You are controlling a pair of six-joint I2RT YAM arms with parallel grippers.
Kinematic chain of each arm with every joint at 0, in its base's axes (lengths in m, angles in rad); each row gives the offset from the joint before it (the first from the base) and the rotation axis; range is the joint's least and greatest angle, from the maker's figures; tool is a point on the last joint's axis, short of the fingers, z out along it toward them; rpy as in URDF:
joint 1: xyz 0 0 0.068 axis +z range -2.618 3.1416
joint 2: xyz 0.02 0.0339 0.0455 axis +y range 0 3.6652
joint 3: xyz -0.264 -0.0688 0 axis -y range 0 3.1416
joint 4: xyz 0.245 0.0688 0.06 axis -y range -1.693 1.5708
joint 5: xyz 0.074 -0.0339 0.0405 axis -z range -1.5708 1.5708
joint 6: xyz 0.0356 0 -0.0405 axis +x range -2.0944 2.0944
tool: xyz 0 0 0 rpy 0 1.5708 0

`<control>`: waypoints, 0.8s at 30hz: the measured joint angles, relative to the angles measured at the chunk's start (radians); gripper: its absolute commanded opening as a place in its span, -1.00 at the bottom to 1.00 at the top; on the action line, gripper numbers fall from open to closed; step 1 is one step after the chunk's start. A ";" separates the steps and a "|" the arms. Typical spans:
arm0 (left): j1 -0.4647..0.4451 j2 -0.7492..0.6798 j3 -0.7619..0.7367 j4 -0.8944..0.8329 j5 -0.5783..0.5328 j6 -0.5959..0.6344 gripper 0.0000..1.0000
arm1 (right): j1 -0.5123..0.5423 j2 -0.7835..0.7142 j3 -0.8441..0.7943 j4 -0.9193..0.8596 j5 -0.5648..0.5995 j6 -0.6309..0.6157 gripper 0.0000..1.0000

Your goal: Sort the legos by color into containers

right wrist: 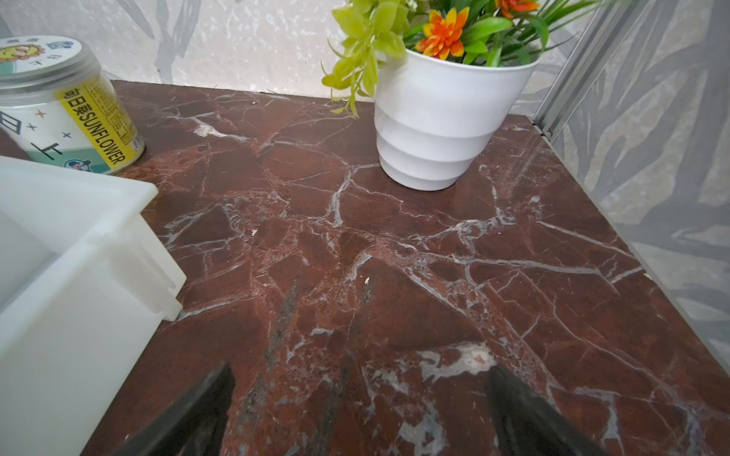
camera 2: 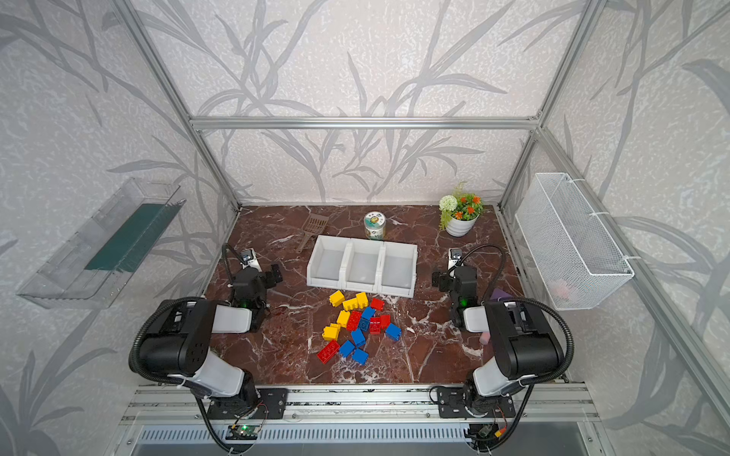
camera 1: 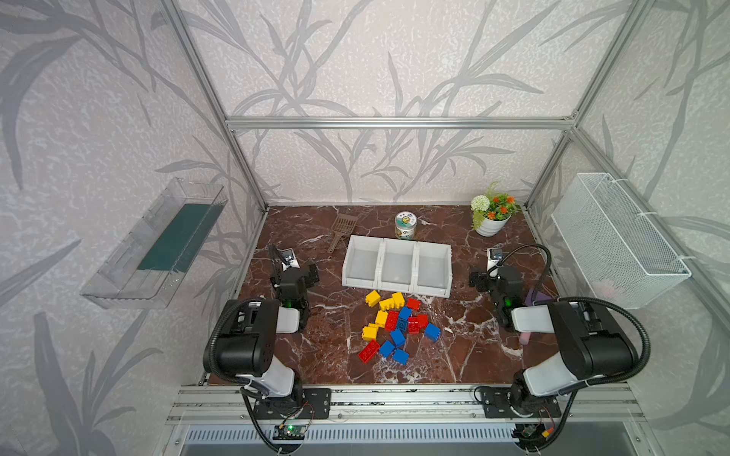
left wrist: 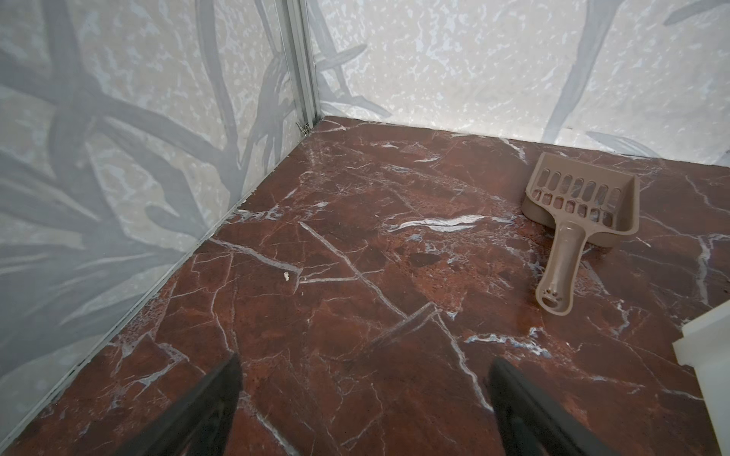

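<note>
The legos [camera 1: 399,325] [camera 2: 361,327] lie in a loose pile of red, blue and yellow bricks at the middle of the marble table, just in front of the containers. The containers [camera 1: 381,260] [camera 2: 346,260] are three joined white bins, and all three look empty. My left gripper [left wrist: 365,363] [camera 1: 292,272] hovers left of the bins, open over bare marble. My right gripper [right wrist: 361,369] [camera 1: 493,272] hovers right of them, also open with nothing between its fingers. A bin corner [left wrist: 707,355] [right wrist: 79,256] shows in each wrist view. No bricks show in the wrist views.
A tan slotted scoop [camera 1: 341,231] [left wrist: 572,221] and a labelled jar [camera 1: 405,226] [right wrist: 59,106] stand behind the bins, with a white flower pot [camera 1: 491,215] [right wrist: 438,130] at the back right. A purple block [camera 1: 537,296] and pink piece [camera 1: 525,337] lie by the right arm.
</note>
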State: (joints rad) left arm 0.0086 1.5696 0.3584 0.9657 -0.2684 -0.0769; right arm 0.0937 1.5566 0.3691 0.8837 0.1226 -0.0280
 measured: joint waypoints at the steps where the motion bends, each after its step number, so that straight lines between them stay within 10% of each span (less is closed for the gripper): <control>1: 0.000 0.000 0.000 0.000 0.000 0.000 0.98 | 0.000 0.000 0.000 0.000 0.000 0.000 0.98; 24: 0.000 0.000 0.000 0.000 0.000 0.006 0.98 | 0.000 0.000 0.000 -0.022 0.001 0.000 0.98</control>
State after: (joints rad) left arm 0.0086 1.5696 0.3584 0.9657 -0.2684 -0.0708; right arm 0.0937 1.5562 0.3695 0.8619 0.1234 -0.0277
